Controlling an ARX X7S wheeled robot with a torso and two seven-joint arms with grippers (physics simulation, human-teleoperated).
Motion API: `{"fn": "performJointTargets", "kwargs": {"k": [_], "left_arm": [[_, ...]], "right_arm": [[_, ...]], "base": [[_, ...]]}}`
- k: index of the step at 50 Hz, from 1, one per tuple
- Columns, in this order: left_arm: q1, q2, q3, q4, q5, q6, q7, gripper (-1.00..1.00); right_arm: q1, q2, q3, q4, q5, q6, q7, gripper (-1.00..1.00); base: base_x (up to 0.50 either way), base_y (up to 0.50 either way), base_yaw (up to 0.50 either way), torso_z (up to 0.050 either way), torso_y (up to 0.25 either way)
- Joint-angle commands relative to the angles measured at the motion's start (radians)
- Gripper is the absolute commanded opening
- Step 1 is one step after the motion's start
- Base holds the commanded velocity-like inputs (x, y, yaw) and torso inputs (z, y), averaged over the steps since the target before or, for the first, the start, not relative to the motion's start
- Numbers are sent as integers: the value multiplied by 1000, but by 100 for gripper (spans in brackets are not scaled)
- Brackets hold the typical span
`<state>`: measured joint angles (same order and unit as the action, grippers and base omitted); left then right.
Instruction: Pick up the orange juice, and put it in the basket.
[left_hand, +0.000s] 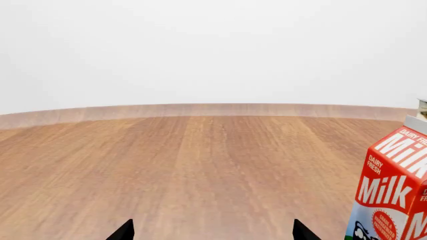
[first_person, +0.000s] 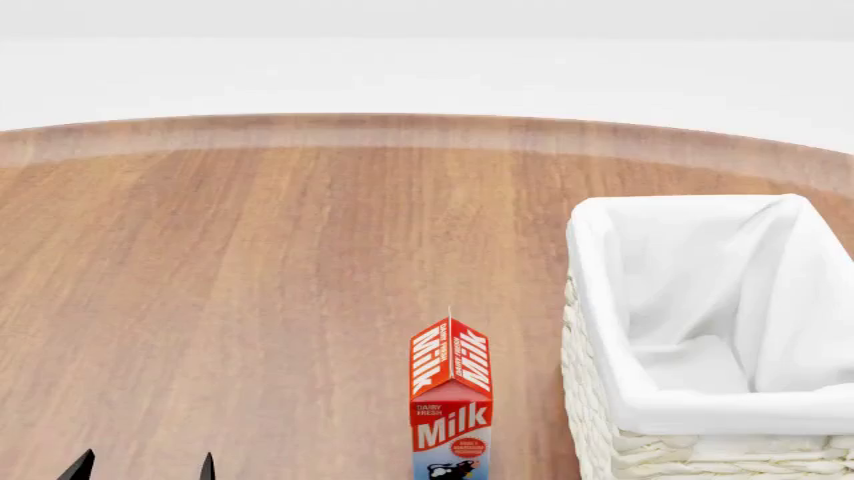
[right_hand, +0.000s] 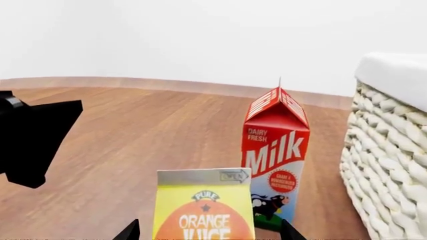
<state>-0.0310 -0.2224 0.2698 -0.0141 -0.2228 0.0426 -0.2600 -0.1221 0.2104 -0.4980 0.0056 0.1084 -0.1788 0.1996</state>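
I am bringing the right gripper (right_hand: 208, 231) in on the orange juice (right_hand: 203, 206); only its two dark fingertips are showing at the edge of the right wrist view, standing apart on either side of the carton, so the jaws are spread and not yet closing on anything. I judge this as the approach step: nothing is grasped, and the carton is standing upright on the table (right_hand: 133, 145), just in front of the milk carton (right_hand: 275, 160), with the basket (right_hand: 390, 150) close by to one side. Next I am needing to push forward until the carton sits deep between the fingers, then squeeze and lift clear of the milk.

The left gripper (left_hand: 212, 232) is sitting spread wide over bare wood, idle.

The head view is showing the basket's (first_person: 694, 300) open white liner and the milk, but the juice is out of its frame; only the right wrist camera is showing it.
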Motion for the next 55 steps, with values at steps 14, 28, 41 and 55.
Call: {"fn": "performJointTargets", "kwargs": {"k": [14, 28, 41, 55], "left_arm": [[-2, -7, 9, -1, -7, 3, -8, 100], [-3, -11, 15, -1, -11, 4, -13, 100], [-5, -15, 20, -2, -15, 6, -18, 100], [-6, -19, 26, -3, -19, 8, -23, 100]], "right_arm": [[45, -14, -19, 75, -1, -6, 10, 100], [61, -23, -35, 110, -8, -12, 14, 100], [79, -24, -38, 132, -3, -12, 19, 100], [102, -33, -42, 189, 6, -30, 18, 100]], "base": [[0, 0, 0, 0, 0], [0, 0, 0, 0, 0], [0, 0, 0, 0, 0], [0, 0, 0, 0, 0]]}}
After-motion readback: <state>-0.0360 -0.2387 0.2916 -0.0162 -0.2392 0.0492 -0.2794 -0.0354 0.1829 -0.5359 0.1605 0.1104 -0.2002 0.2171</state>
